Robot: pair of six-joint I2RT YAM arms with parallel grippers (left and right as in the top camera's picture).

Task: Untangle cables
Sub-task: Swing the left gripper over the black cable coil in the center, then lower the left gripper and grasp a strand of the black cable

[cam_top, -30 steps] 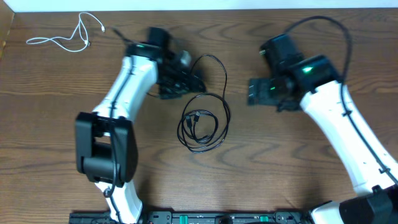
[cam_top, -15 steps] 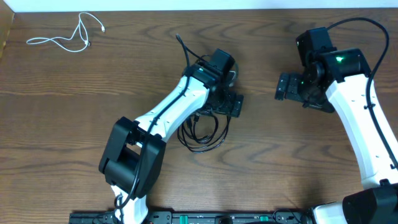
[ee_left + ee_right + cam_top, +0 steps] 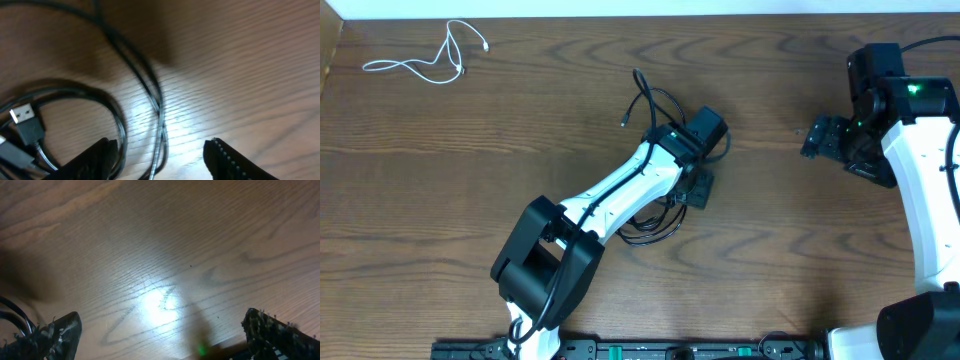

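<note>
Brown wood table (image 3: 800, 280), overhead: white cable (image 3: 420, 62) lies loose at far left, well apart from the rest. Black cables (image 3: 655, 228) coiled at centre, partly under left arm, one strand arching toward far side. Left tool (image 3: 698, 186) sits over coil's right edge. Right tool (image 3: 823, 138) at far right, well clear of cables.

Left wrist: jaws partly apart w/ two black strands running between, not pinched. USB plug (image 3: 22, 117) at left inside coil.

Right wrist: jaws wide, nothing between, bare wood below.
</note>
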